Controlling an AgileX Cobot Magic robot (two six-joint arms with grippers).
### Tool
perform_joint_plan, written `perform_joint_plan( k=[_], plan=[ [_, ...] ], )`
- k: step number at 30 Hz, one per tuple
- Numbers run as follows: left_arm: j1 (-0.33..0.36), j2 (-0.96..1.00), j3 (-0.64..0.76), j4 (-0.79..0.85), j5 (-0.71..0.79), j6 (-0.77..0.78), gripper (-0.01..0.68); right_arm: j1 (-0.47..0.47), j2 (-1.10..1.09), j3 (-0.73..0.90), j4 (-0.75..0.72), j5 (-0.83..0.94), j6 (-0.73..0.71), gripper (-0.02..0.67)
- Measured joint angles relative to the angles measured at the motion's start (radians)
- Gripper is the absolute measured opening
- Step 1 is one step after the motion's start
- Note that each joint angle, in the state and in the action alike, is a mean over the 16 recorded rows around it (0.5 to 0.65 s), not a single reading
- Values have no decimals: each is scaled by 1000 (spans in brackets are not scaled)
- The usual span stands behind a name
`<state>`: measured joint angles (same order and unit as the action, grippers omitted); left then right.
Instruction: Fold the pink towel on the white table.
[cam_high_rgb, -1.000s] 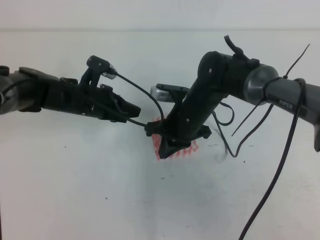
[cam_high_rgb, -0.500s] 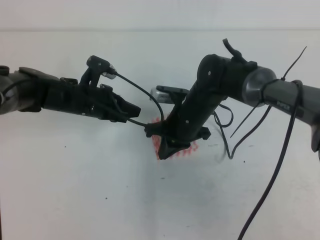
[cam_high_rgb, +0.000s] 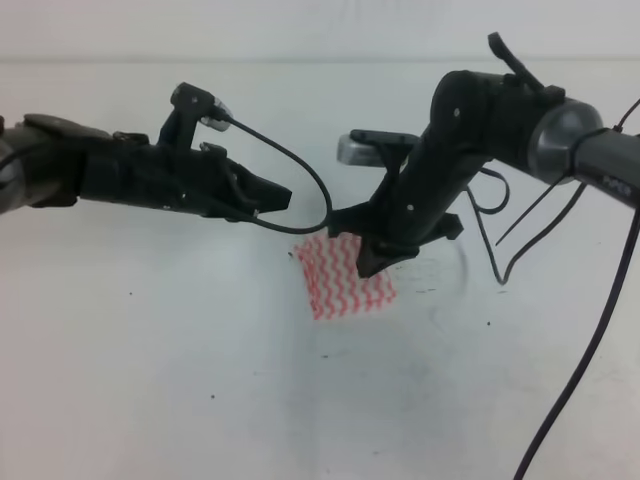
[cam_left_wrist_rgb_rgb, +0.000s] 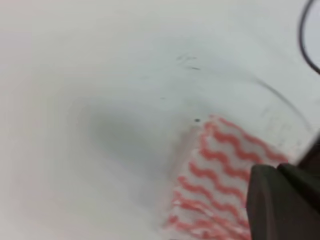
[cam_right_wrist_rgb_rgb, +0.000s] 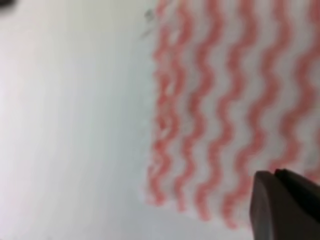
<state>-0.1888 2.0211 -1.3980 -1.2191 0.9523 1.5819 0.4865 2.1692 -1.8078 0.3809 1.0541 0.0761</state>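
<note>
Pink towel folded flat, edges free, both pincers' states unclear, white table

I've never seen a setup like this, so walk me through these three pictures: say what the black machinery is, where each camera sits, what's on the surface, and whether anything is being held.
The black machinery is two robot arms, each ending in a gripper with jaws. The wide picture looks down from above: the left gripper reaches in from the left, the right gripper from the right. The other two pictures come from small cameras mounted near each gripper, so they look close along the jaws at the surface.

On the white table lies one thing: the pink towel, a small flat piece of cloth with pink wavy stripes, already folded compact. The left gripper hangs above the table beside it, holding nothing. The right gripper hangs over the towel's far edge; the blurred close views do not show whether its jaws are open.
</note>
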Motion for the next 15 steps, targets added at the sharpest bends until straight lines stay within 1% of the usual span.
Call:
perform_joint_plan(
  k=[6, 15],
  plan=[
    [-52, 1, 0, -1, -3, 12, -6, -55, 1, 0, -9, -5, 7, -16],
    [-145, 43, 0, 40, -80, 27, -6, -119, -1, 0, 2, -12, 7, -17]
  ],
)
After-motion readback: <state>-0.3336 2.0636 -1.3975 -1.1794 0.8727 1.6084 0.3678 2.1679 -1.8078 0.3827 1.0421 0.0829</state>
